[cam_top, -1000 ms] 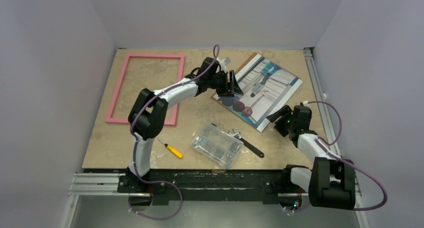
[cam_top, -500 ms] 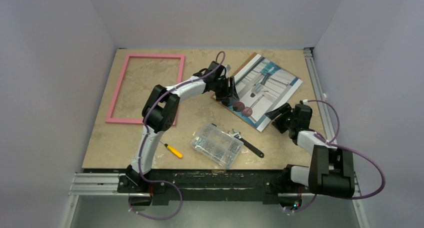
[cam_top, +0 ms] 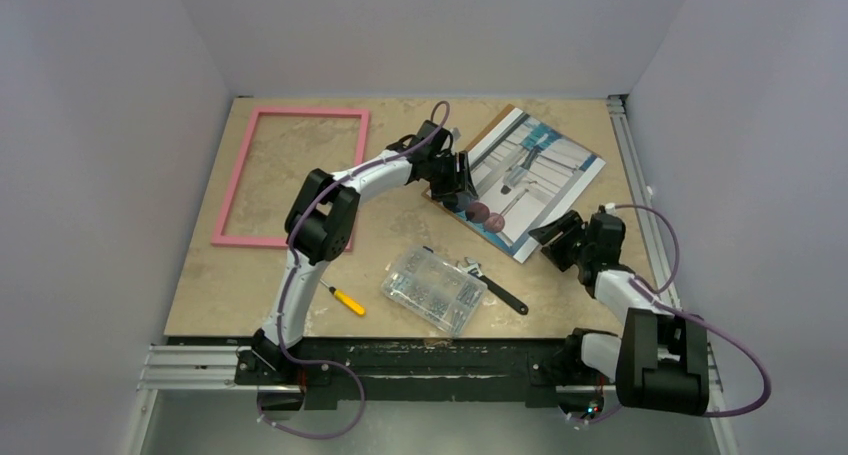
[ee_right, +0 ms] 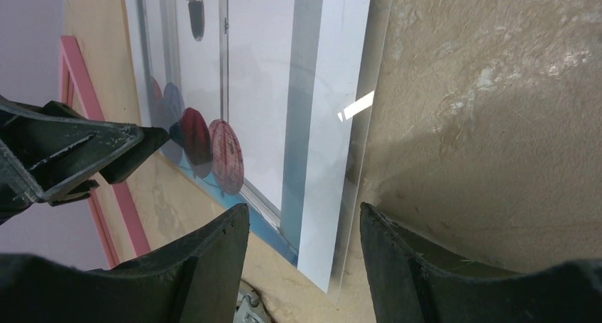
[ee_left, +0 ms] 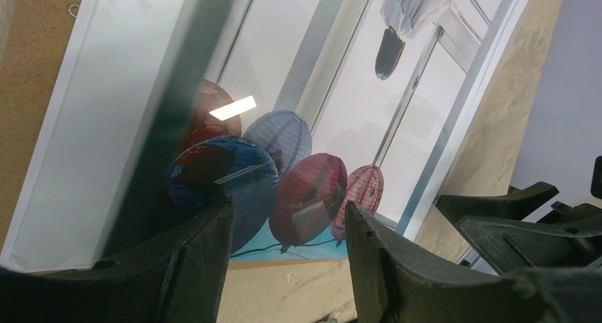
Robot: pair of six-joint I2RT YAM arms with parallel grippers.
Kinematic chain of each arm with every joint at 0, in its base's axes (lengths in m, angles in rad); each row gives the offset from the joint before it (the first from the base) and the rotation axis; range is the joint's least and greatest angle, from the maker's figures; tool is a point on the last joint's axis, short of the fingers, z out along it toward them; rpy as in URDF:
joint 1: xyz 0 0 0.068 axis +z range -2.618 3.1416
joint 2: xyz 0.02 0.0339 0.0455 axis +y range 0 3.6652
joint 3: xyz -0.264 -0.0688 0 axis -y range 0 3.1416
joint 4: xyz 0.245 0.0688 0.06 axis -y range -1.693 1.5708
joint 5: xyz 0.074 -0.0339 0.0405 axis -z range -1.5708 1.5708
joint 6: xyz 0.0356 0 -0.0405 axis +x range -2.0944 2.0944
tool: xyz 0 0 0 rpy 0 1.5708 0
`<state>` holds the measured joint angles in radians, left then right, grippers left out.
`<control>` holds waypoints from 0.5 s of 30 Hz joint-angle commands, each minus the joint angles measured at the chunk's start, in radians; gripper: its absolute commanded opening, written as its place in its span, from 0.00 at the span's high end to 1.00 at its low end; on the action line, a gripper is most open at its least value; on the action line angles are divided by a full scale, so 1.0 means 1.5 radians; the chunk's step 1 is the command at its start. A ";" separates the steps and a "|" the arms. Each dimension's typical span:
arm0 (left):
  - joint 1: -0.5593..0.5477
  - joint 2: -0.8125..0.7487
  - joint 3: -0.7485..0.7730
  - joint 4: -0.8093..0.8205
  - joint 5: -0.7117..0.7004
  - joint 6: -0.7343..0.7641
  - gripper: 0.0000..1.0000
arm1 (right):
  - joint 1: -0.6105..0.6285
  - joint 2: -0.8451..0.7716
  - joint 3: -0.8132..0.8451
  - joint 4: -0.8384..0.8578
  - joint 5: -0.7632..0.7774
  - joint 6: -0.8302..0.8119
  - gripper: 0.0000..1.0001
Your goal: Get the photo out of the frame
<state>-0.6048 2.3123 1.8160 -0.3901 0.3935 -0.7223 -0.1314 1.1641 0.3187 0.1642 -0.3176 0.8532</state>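
We see the photo [cam_top: 535, 175] lying flat on the table [cam_top: 230, 285], at the far right and turned diagonally. It is well apart from the frame [cam_top: 305, 112], which lies at the far left with bare table inside it. The left gripper [cam_top: 460, 183] is at the corner of the photo with the red and blue balls, its fingers spread and gripping nothing. The right gripper [cam_top: 556, 237] is just beside the near edge of the photo, its fingers also spread. A clear box [cam_top: 434, 289] of screws lies nearer the arms.
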 commanded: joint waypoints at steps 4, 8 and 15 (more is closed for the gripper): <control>0.005 0.016 0.013 -0.018 -0.011 0.000 0.43 | -0.001 -0.027 -0.010 0.023 -0.030 0.021 0.43; 0.005 0.017 0.013 -0.018 -0.009 -0.001 0.43 | -0.001 -0.009 0.009 0.025 -0.040 0.020 0.46; 0.006 0.018 0.012 -0.014 -0.005 -0.002 0.43 | -0.001 -0.036 0.059 -0.200 0.208 0.012 0.51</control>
<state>-0.6033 2.3131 1.8160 -0.3897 0.3946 -0.7227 -0.1303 1.1427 0.3679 0.0036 -0.2092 0.8707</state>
